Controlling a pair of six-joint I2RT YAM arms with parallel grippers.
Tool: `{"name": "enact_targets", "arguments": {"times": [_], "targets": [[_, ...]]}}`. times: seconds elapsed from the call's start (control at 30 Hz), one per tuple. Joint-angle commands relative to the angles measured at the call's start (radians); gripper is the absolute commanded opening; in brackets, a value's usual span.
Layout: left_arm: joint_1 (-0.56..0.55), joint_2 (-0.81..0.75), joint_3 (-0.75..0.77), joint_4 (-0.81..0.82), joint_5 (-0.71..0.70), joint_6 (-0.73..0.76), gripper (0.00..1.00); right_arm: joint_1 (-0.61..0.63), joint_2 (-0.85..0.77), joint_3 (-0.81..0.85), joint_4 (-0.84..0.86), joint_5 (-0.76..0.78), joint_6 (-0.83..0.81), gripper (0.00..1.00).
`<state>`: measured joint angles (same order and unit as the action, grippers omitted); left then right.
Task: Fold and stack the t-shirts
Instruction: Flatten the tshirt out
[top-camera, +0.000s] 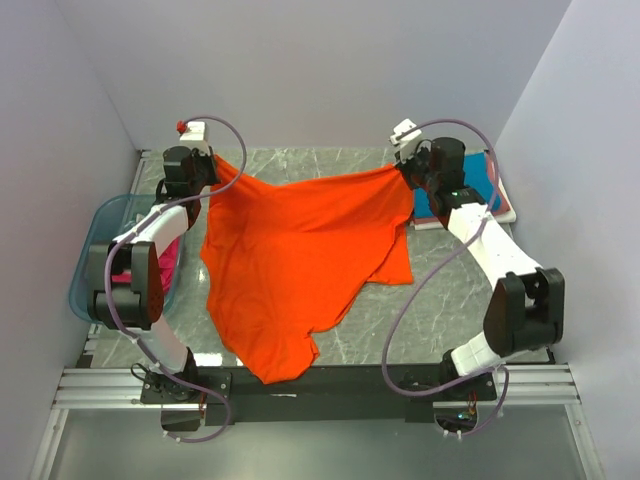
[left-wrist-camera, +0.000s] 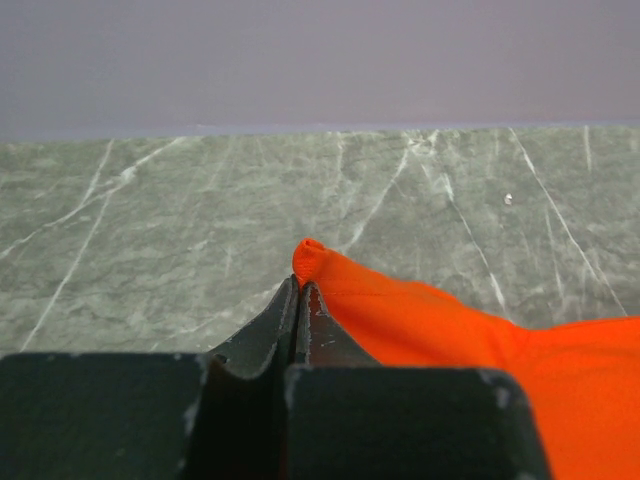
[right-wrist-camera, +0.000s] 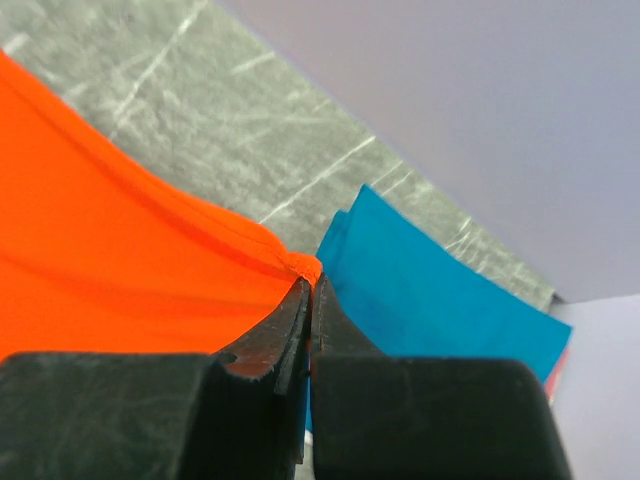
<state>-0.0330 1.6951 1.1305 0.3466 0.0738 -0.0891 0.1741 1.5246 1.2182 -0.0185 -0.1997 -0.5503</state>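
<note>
Stretching out to the far side of the tabletop (top-camera: 440, 300), the left arm (top-camera: 150, 228) is bent sharply at the elbow and the right arm (top-camera: 488, 243) angles in from the right. Each arm's jaws are clamped on an edge of the orange t-shirt (top-camera: 300, 260), which is spread between them and trails to the near edge. A folded teal t-shirt (top-camera: 428, 206) lies far right.

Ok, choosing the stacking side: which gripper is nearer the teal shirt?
Right. The right gripper, shut on the orange shirt, is just beside the teal shirt; the left gripper is across the table from it.
</note>
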Motion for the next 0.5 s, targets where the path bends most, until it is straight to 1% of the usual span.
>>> {"name": "enact_targets", "arguments": {"times": [0.0, 0.17, 0.3, 0.47], "targets": [[0.004, -0.011, 0.029, -0.003, 0.078, 0.014, 0.0, 0.002, -0.078, -0.012, 0.026, 0.005, 0.015, 0.0], [0.004, 0.009, -0.011, 0.022, 0.084, 0.002, 0.0, -0.007, -0.141, -0.075, 0.026, 0.026, 0.003, 0.0], [0.004, -0.002, -0.029, 0.046, 0.08, -0.017, 0.0, -0.007, -0.13, -0.083, 0.006, 0.033, -0.008, 0.0], [0.01, -0.081, -0.048, 0.04, -0.064, 0.02, 0.0, -0.007, -0.011, -0.023, -0.009, 0.026, 0.009, 0.0]]}}
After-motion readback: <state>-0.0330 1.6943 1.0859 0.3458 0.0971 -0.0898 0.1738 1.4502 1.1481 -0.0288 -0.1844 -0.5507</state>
